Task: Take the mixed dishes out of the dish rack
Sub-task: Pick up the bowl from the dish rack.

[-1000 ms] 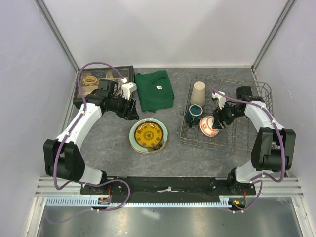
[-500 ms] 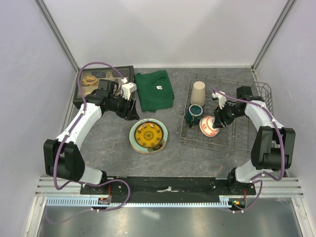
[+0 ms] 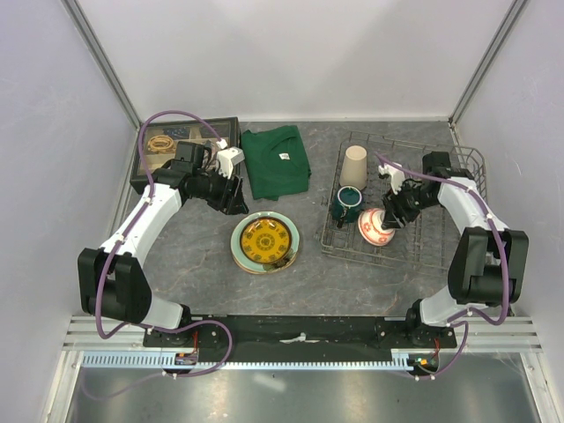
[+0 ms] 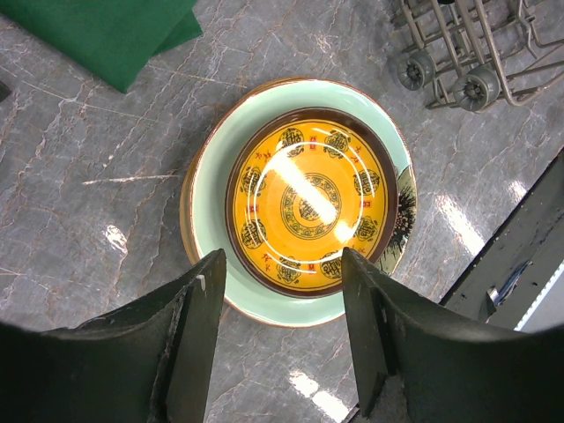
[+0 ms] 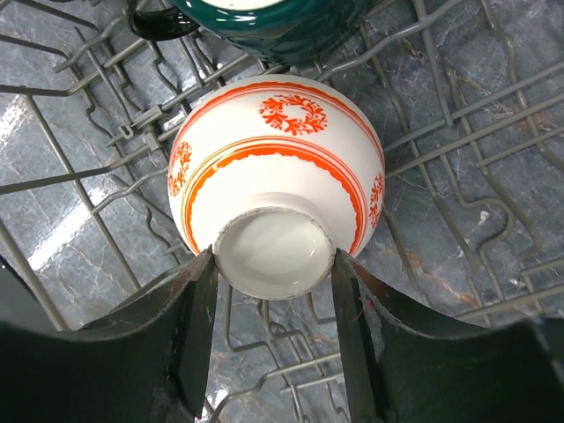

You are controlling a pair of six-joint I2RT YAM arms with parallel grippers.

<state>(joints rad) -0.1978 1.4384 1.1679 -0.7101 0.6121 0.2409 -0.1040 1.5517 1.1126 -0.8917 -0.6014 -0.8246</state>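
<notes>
The grey wire dish rack (image 3: 414,254) stands on the right. In it are a beige tumbler (image 3: 354,165), a dark green mug (image 3: 347,204) and a red-and-white bowl (image 3: 374,227) lying tipped with its foot toward my right gripper (image 3: 389,216). In the right wrist view that gripper (image 5: 269,257) is shut on the bowl's foot ring (image 5: 273,150), with the mug (image 5: 273,22) just beyond. A small yellow plate (image 4: 308,198) lies stacked on a pale green plate (image 4: 211,203) over a cream plate (image 4: 184,210) on the table. My left gripper (image 4: 282,260) is open and empty above the stack (image 3: 264,241).
A folded green cloth (image 3: 276,161) lies at the back centre. A black compartmented tray (image 3: 181,145) sits at the back left. The rack has a raised wire basket (image 3: 471,165) at its far right and small wheels (image 4: 449,81) at its near corner.
The bowl and my right gripper have shifted very slightly to the right. The left arm has not moved.
</notes>
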